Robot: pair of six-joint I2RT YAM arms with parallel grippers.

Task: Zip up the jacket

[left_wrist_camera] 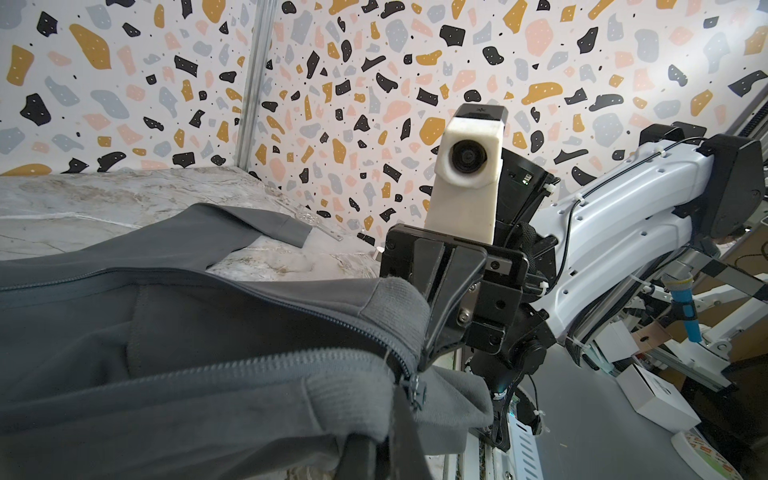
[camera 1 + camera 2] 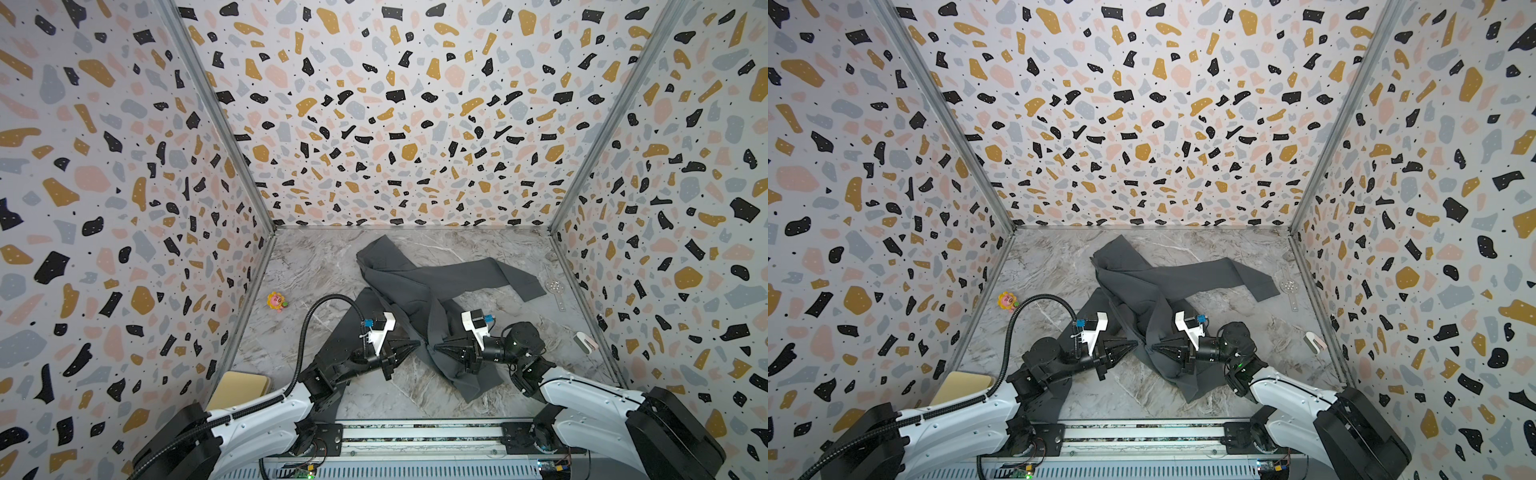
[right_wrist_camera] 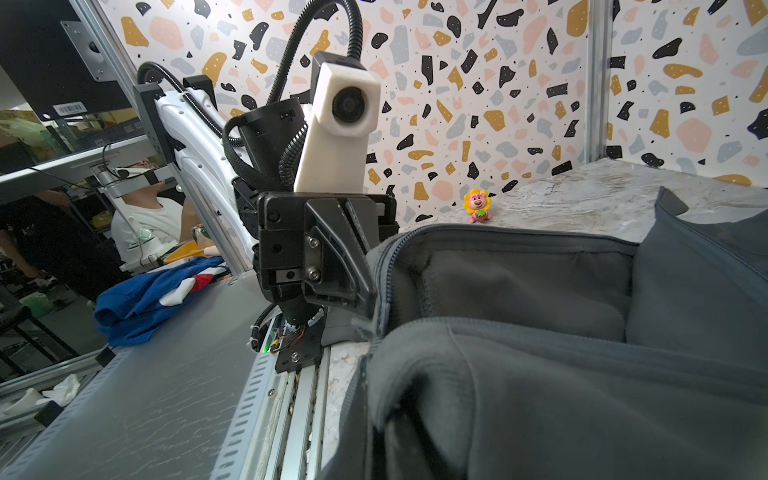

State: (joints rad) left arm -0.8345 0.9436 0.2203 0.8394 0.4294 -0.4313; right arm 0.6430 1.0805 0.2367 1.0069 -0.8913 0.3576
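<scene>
Jacket (image 2: 415, 286): dark grey, crumpled in the middle of the marble worktop (image 2: 311, 266), front unfastened. One sleeve (image 2: 490, 276) lies flat and runs toward the right wall. Another stretch of cloth trails to the near left and passes under the left arm. Both top views agree on this layout.

Left pincer (image 2: 415, 345) and right pincer (image 2: 436, 345) point at each other with their tips almost meeting. They are held well above the near-middle of the worktop, at the jacket's front opening.

Both are clenched, each on jacket cloth:
- The right wrist view shows the left pincer (image 3: 370, 305) clamped on one zipper edge close to the hem.
- The left wrist view shows the right pincer (image 1: 426, 357) clamped at the ribbed hem corner of the opposite front panel.

Zipper (image 1: 249, 361): the two rows of teeth are apart and widen away from the pincers, with the inner lining showing between them. Whether the ends are engaged at the hem cannot be told, since the fingers cover that spot.

Other items on the worktop:
- A small yellow-and-pink flower toy (image 2: 277, 301) stands upright near the left wall, well apart from the jacket.
- A clear plastic piece (image 2: 553, 286) with holes lies by the right wall, just beside the sleeve's cuff.
- A small white object (image 2: 584, 341) sits near the right wall; it is too small to identify.
- A tan pad (image 2: 239, 390) sits at the near left corner, beside the left arm.
</scene>
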